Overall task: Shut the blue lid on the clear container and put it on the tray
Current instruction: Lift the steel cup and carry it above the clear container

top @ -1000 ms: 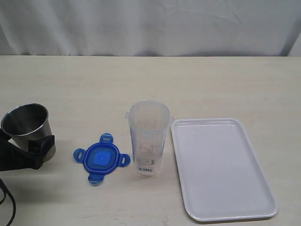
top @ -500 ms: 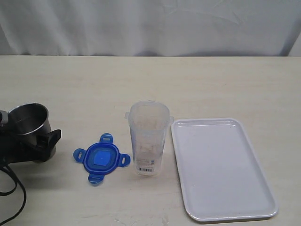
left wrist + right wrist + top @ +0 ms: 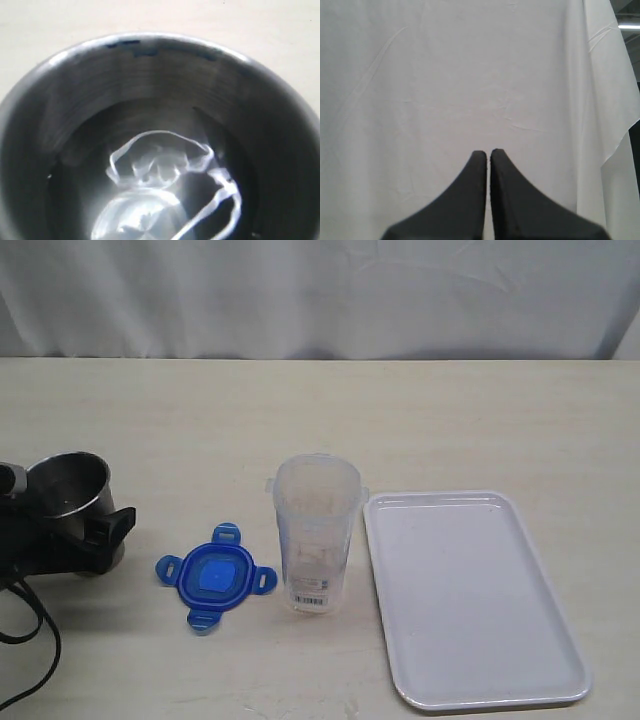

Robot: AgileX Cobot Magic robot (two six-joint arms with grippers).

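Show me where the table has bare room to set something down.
Free: the wide table strip along the curtain, and the empty tray. Crowded: the row of steel cup, blue lid and clear container, which nearly meets the tray.

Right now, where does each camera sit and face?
Exterior view: high in front, looking down at the tray, container, lid and steel cup; left arm shows.
Left wrist view: over the cup, looking into it; no robot parts.
Right wrist view: behind the shut right gripper, facing the white curtain.
Shared: the cup, in exterior and left wrist views.
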